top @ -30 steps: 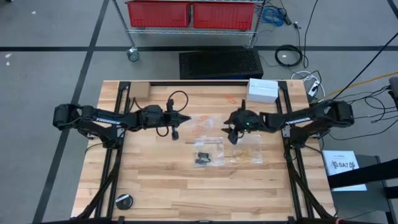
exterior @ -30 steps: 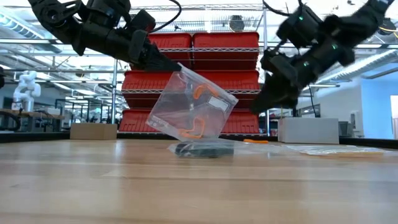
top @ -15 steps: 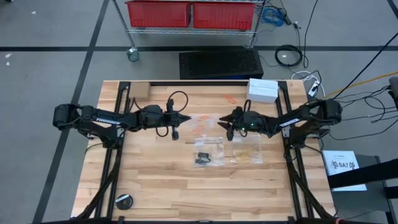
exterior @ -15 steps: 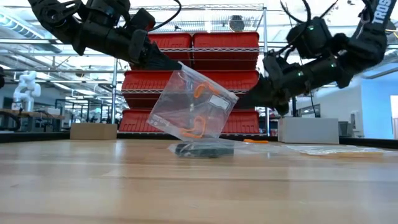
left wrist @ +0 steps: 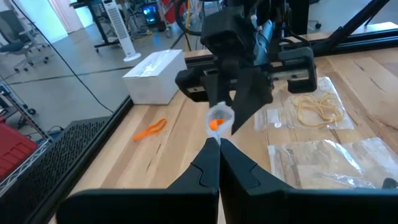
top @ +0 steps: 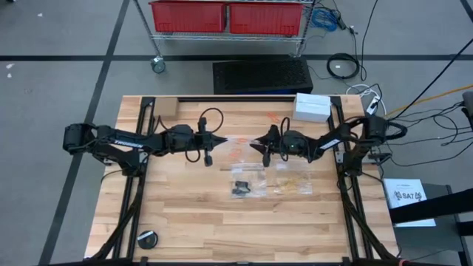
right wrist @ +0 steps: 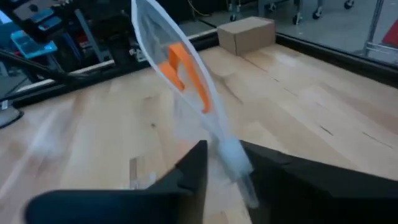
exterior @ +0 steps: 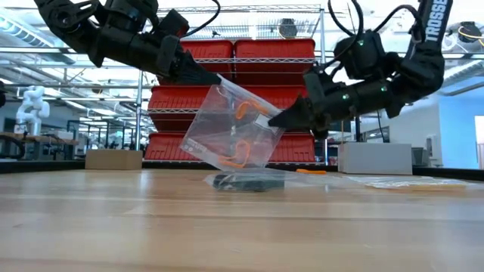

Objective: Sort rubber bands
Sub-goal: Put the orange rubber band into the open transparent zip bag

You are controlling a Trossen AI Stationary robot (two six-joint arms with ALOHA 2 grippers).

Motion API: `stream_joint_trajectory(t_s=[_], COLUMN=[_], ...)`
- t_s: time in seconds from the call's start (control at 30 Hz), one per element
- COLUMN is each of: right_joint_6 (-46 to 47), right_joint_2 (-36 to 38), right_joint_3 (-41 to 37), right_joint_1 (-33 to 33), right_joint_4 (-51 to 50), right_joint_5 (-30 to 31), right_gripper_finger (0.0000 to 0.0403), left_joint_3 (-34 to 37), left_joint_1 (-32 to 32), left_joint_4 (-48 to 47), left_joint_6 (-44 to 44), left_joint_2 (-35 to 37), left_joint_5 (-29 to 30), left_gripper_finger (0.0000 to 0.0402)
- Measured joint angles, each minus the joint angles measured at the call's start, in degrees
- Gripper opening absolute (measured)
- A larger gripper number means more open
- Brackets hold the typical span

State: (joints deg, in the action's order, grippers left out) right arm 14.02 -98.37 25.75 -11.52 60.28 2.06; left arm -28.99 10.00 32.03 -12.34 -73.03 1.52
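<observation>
Setting: Red storage bins (exterior: 257, 83) on a wire rack fill the room behind my pale wooden slat table (top: 185, 214).
Left gripper (exterior: 215, 78): I see its fingers pressed together on the upper corner of a clear plastic zip bag (exterior: 227, 132), which hangs tilted above the table; in the left wrist view the two dark fingers (left wrist: 208, 163) meet tip to tip on the bag's edge.
Right gripper (exterior: 274, 120): it sits at the opposite upper corner of the same bag, arm reaching in from the right side of the table. In the right wrist view its fingers (right wrist: 193, 163) stand on either side of the bag's edge with a narrow gap; I cannot tell whether they are actually pinching the plastic.
Held bag contents: orange rubber bands (exterior: 243, 112) show inside, one near the top and more curled at the lower corner.
Table under the bag: a second clear bag with black rubber bands (top: 241, 186) lies flat near the table's middle.
Beside it: a third clear bag with pale yellow-tan rubber bands (top: 294, 179) lies just to the right, under the right arm.
Loose bands: a few orange rubber loops (top: 274, 117) lie on the wood near the far edge.
Far right corner: a white cardboard box (top: 312, 107) rests on the table.
Near left corner: a round black disc (top: 148, 239) sits well apart from everything else.
</observation>
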Motion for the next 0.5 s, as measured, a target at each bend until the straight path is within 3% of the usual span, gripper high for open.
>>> stream_joint_trajectory(t_s=[0.1, 0.37, 0.5], right_joint_6=[-0.8, -3.3, -3.3], right_joint_2=[1.2, 9.2, 9.8], right_joint_3=[0.1, 0.1, 1.2], right_joint_1=[1.0, 3.4, 3.2], right_joint_4=[1.5, -1.8, -6.2], right_joint_5=[1.1, 0.8, 1.1], right_gripper_finger=[0.0009, 0.0003, 0.0002], left_joint_3=[0.0, 0.0, 0.0], left_joint_1=[0.0, 0.0, 0.0], left_joint_4=[0.0, 2.7, 4.9], left_joint_6=[0.0, 1.6, 2.9], left_joint_2=[0.0, 0.0, -0.2], left_joint_5=[0.0, 0.0, -1.5], left_gripper_finger=[0.0, 0.0, 0.0])
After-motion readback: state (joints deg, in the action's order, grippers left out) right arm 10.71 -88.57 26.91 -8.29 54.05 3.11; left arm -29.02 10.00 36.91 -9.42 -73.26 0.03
